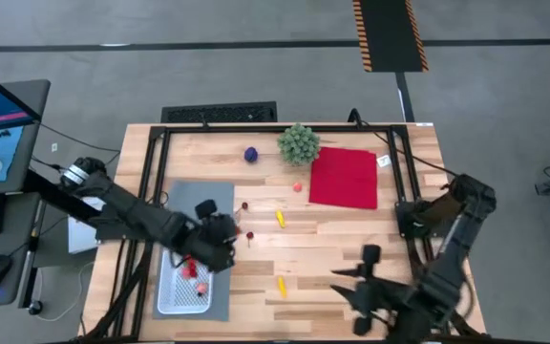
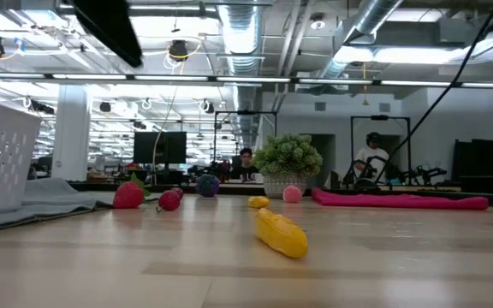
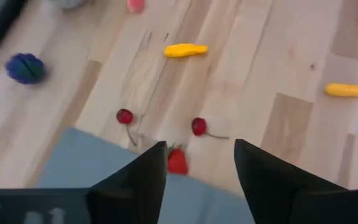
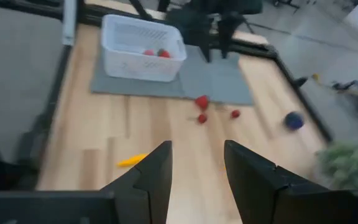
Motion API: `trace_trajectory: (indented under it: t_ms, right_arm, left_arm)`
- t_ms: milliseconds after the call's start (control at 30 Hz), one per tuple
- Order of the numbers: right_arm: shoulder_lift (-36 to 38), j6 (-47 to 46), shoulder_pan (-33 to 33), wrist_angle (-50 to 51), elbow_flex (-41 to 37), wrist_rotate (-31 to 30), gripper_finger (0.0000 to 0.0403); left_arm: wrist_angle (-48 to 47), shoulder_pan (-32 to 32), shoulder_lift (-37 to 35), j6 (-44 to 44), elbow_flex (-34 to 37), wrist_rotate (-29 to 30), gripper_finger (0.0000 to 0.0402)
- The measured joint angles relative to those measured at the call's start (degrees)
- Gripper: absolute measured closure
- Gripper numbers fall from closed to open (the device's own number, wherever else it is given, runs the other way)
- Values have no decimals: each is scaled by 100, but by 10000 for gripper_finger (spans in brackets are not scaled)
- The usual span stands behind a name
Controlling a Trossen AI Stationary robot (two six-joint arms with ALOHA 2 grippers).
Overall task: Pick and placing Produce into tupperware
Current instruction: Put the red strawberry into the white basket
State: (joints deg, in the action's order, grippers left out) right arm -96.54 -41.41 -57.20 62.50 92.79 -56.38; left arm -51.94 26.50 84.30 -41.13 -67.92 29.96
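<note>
A pale wooden desk [image 1: 351, 248] fills the overhead view, with a dark robot arm reaching in from either side; near the left front corner a flat grey mat [image 1: 216, 196] carries the white mesh tupperware [image 1: 181, 298], which already holds a few red pieces; well away toward the far right lies a red cloth [image 1: 344, 177], with a green bushy plant [image 1: 298, 143] just beside it. The left pincer [image 3: 197, 163] hangs above the mat's edge, fingers apart and empty, framing a small red strawberry [image 3: 177, 160] that sits right at that edge; two cherries [image 3: 199, 126] lie just beyond it on the wood, then a yellow piece [image 3: 186, 50], a purple ball [image 3: 25, 67] and a pink piece [image 1: 297, 187] farther off. The right pincer [image 4: 197, 163] moves over the front right of the desk, fingers apart, empty. To do this step well, I would centre the strawberry between the fingers, descend straight, and close gently so it does not skid off the mat's lip.
</note>
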Motion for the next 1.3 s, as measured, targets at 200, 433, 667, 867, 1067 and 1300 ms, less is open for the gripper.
trace_trajectory:
  t_ms: [200,433,667,867,1067,1300]
  right_arm:
    - [118,-1188,-823,-43,-530,-543,234]
    - [-186,-1713,-1142,-66,-705,-671,234]
    - [-364,-1785,-1094,-22,-705,-678,234]
    - [-377,-2238,-1137,202,-703,-693,234]
    - [-407,-2763,-1317,208,-885,-688,234]
    - [-407,-3552,-1477,387,-1204,-667,234]
  left_arm:
    - [472,-1142,-1,490,564,-983,255]
    - [730,-2153,-1,213,1160,-1898,284]
    - [974,-2275,8,-452,1189,-1986,288]
    - [593,-2271,339,-813,1187,-1970,243]
    - [690,-2242,790,-749,1178,-2563,184]
    - [1003,-2138,859,-648,1167,-2680,157]
